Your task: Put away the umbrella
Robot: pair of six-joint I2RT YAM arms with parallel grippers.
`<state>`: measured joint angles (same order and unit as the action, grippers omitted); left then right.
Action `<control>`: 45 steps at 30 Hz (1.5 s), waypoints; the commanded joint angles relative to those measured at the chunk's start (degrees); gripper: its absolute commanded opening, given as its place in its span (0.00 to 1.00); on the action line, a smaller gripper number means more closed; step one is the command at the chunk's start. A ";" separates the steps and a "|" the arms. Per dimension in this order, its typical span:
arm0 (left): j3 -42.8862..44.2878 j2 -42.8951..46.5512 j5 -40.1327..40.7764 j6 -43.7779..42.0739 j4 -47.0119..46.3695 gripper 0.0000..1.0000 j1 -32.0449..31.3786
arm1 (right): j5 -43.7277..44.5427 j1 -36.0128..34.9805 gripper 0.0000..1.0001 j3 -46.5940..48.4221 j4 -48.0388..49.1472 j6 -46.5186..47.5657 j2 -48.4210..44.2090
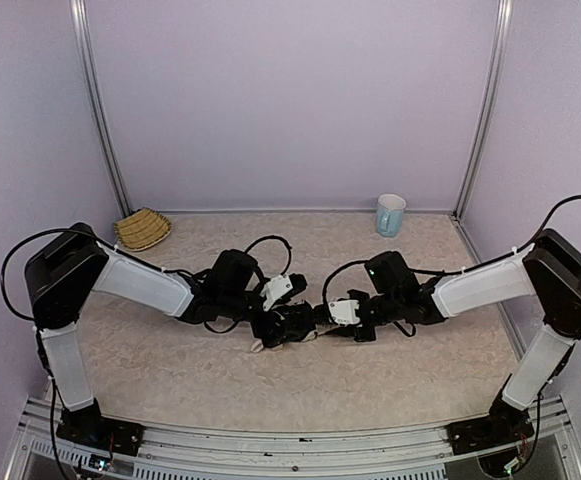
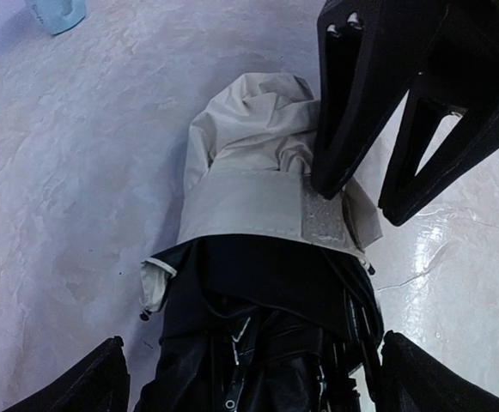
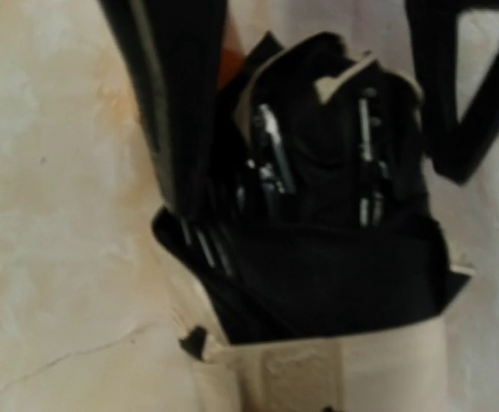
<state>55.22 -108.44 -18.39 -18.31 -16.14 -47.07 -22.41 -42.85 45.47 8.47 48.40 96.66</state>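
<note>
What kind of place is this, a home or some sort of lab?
Probably a robot test booth, not a home: two robot arms bolted at the table edge, plain lilac walls framed by metal posts, plus a basket and mug as props.

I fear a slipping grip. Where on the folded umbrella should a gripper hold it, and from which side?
Probably take the umbrella at its strap band, coming from above with jaws across its width. It lies flat on the table, and there the fabric is loosely bunched; the cream end is loose.

Collapsed cream umbrella (image 2: 258,206), black lining and metal ribs bare, flat on the table (image 2: 77,172).
</note>
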 commanded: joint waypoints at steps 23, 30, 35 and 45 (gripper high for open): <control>8.21 -7.57 -1.47 -7.94 13.70 0.81 -0.59 | 10.71 -4.97 0.00 2.17 -1.65 8.64 4.68; 7.87 -8.11 -0.42 -8.41 17.27 0.52 -0.48 | 8.62 -5.13 0.00 1.84 -3.10 6.40 2.86; 8.22 -8.99 -0.21 -7.96 17.59 0.51 -0.48 | 8.72 -5.45 0.06 1.19 -2.23 5.03 3.05; 9.56 -10.47 -0.77 -9.47 20.22 0.23 -0.61 | 11.88 -6.16 0.25 1.86 -0.96 3.79 3.99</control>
<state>66.15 -114.74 -21.37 -26.33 -4.51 -47.40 -13.13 -48.07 47.64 5.82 52.75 99.70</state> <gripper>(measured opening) 0.276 0.251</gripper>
